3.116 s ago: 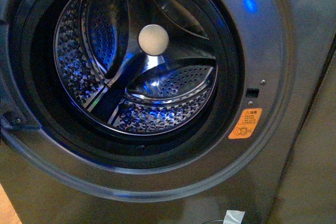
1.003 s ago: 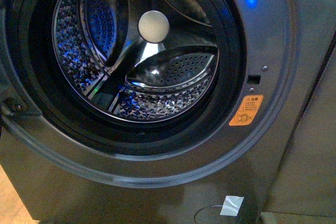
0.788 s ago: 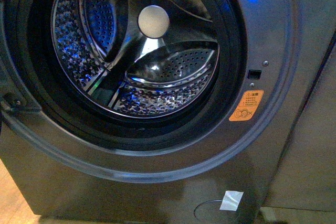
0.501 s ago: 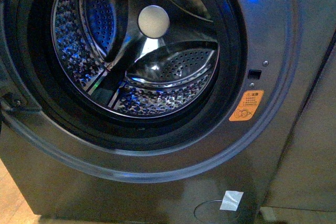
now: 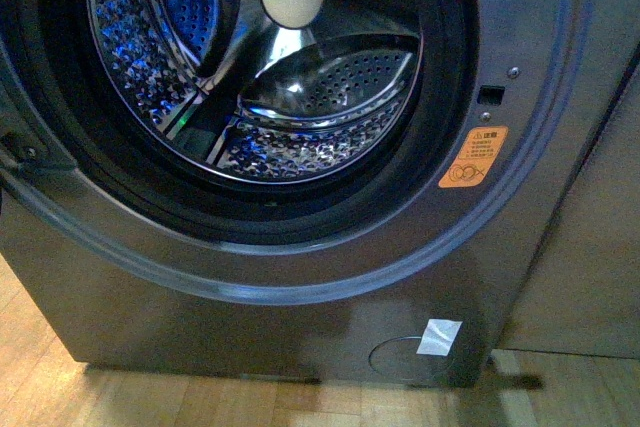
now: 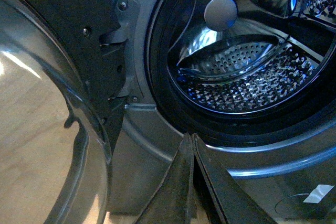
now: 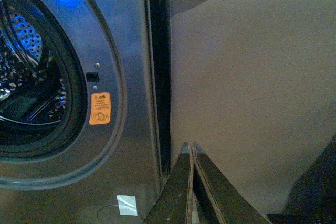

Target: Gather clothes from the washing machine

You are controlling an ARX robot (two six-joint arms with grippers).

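Domestic laundry area. Grey front-loading washing machine (image 5: 520, 77) with perforated steel drum (image 5: 260, 97), standing on pale wood-plank floor (image 5: 150, 397). Plain grey cabinet panel (image 7: 247, 93) just beside the machine, on its orange-sticker (image 5: 472, 157) side.

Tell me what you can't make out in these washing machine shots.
- Clothes: none visible; the drum floor near the door is hidden behind the black rim in the front view.
- Drum top: cut off by the frame edge, front view.
- Orange sticker text: too small to read.
- Left gripper and right gripper: fingers together, nothing visible between them.
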